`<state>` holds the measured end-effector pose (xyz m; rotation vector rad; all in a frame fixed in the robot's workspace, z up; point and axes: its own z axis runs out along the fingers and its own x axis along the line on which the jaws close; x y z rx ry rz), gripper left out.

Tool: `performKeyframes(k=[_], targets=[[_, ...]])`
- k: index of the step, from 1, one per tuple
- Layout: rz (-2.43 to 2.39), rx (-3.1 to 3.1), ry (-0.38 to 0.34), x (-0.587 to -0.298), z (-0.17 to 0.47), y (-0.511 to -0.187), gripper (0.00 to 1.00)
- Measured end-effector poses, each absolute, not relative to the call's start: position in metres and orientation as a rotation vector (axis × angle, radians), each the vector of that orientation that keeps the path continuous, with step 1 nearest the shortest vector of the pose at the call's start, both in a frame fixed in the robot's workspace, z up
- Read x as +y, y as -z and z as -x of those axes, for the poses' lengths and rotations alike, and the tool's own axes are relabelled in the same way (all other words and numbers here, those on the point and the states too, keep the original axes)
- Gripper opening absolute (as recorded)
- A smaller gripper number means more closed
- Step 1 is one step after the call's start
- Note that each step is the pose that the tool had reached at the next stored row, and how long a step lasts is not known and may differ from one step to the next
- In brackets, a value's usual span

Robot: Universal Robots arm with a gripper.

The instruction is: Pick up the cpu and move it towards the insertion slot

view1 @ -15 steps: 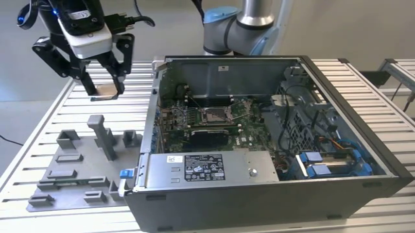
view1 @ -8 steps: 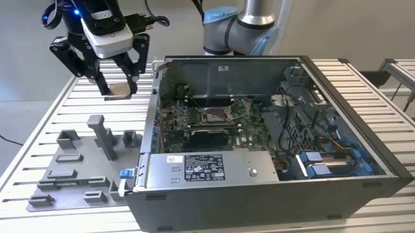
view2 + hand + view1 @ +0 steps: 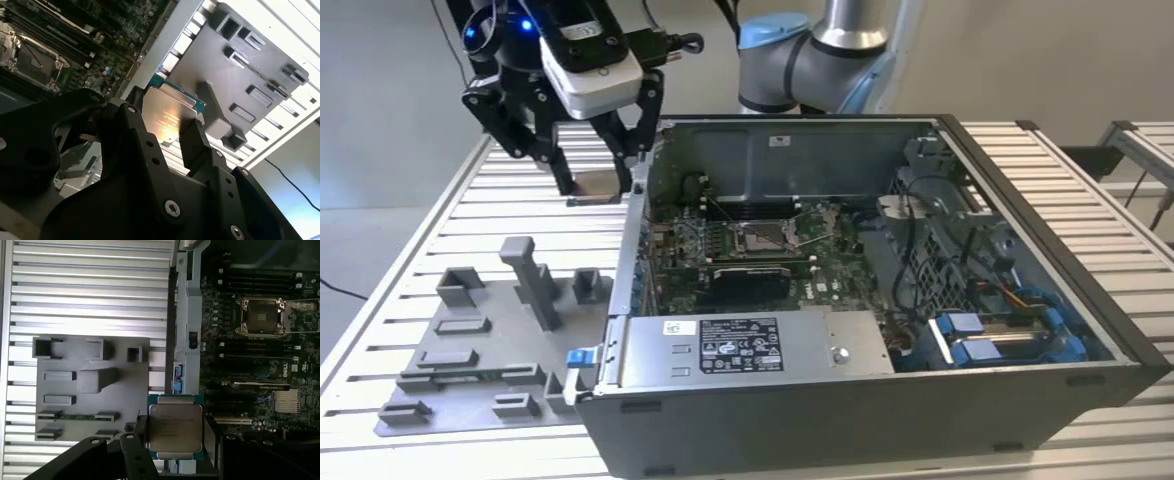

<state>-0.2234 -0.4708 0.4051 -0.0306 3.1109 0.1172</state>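
My gripper (image 3: 598,185) clamps the cpu (image 3: 175,427) above the grey tray (image 3: 65,415), seemingly just outside the case wall (image 3: 638,240) that stands before the insertion slot (image 3: 260,315).

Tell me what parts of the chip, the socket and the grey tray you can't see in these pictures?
- The chip: its edges sit behind the black fingers in both wrist views; its underside faces away.
- The socket: too small in the exterior view to make out its pins.
- The grey tray: its near corner is hidden by the gripper in the first wrist view.
- The computer case: its front wall hides the lower board in the exterior view.
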Motion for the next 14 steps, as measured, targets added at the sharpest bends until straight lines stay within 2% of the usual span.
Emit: performKeyframes(k=[14], targets=[[0.031,3.111,-0.117,-0.471,0.18,-0.405,0.0]])
